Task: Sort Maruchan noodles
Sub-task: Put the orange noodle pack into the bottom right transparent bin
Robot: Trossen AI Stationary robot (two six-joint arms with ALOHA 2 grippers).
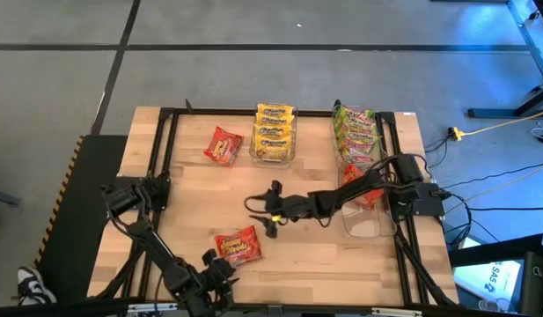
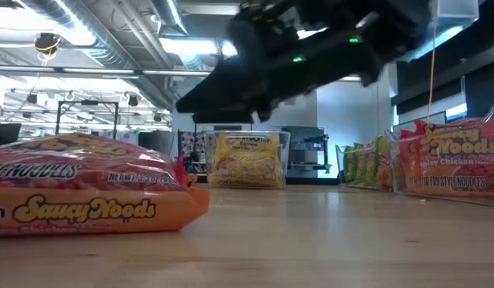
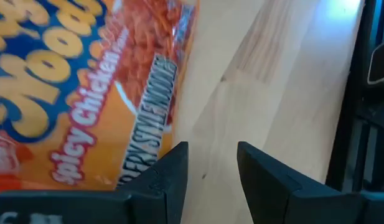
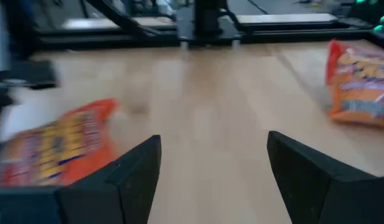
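Three red-orange Maruchan noodles packets show. One (image 1: 238, 246) lies flat near the table's front edge, one (image 1: 223, 145) lies at the far left, and one (image 1: 363, 185) stands in a clear bin on the right. Yellow packets (image 1: 275, 132) fill a far bin, and green packets (image 1: 357, 132) fill another to its right. My left gripper (image 3: 213, 168) is open just beside the near packet's edge (image 3: 148, 124), with nothing between its fingers. My right gripper (image 4: 213, 155) hangs open over the bare middle of the table (image 1: 267, 211), pointing toward the table's left edge.
A black frame (image 1: 165, 158) runs round the tabletop. The clear bin on the right (image 1: 363, 224) has free room in its near part. Bare wood (image 1: 306, 255) lies between the near packet and that bin. My right arm (image 2: 311, 48) spans above the table's middle.
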